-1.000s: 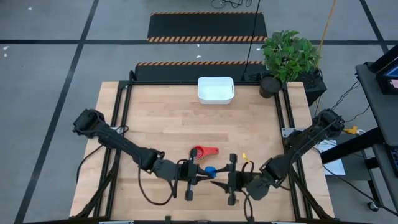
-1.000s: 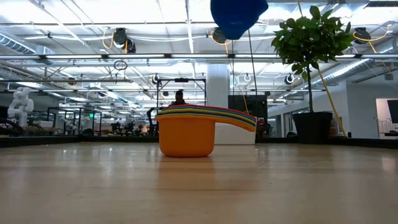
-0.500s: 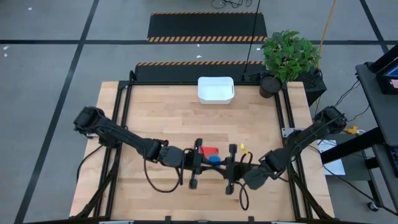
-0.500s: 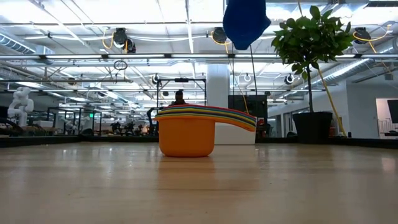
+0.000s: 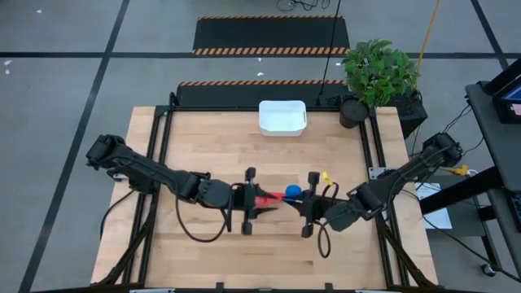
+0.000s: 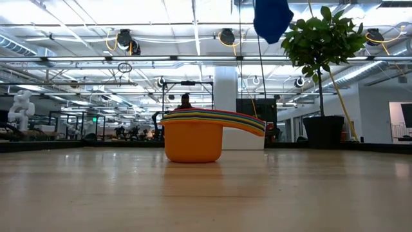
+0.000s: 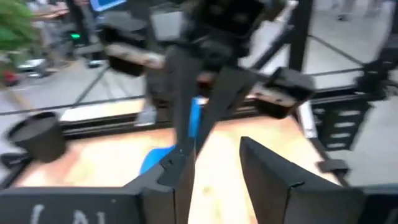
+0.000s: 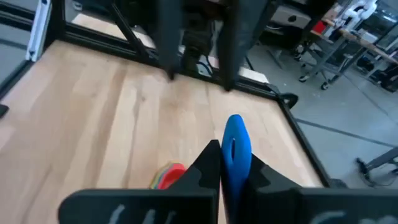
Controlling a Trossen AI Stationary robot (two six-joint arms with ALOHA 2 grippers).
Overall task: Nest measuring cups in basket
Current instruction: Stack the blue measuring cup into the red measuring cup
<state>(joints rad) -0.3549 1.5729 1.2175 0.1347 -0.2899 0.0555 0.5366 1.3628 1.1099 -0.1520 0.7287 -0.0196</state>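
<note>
A nested stack of measuring cups (image 6: 193, 138), orange outermost with rainbow handles, rests by its base on the table; from above it shows red (image 5: 265, 200). My right gripper (image 5: 296, 197) is shut on a dark blue cup (image 5: 291, 193), lifted high (image 6: 272, 18) just right of the stack. My left gripper (image 5: 269, 203) hovers open over the stack, its fingers (image 7: 177, 180) apart with nothing between them. The white basket (image 5: 282, 116) sits at the table's far edge. My right gripper pinches the dark blue cup by its flat handle (image 8: 236, 149) between both fingers, which come level from the table's right. The handle stands edge-up in the hold. The cup is lifted clear, above the table and the stack.
A potted plant (image 5: 378, 72) stands at the far right corner, beside the basket. Bare wooden table (image 5: 212, 146) lies between the grippers and the basket. The two grippers face each other closely near the table's middle.
Both grippers have moved from the near edge toward the table's middle, the left one coming over the stack. The left gripper has carried the blue cup farther and higher, and the cup has turned narrower in the low view.
</note>
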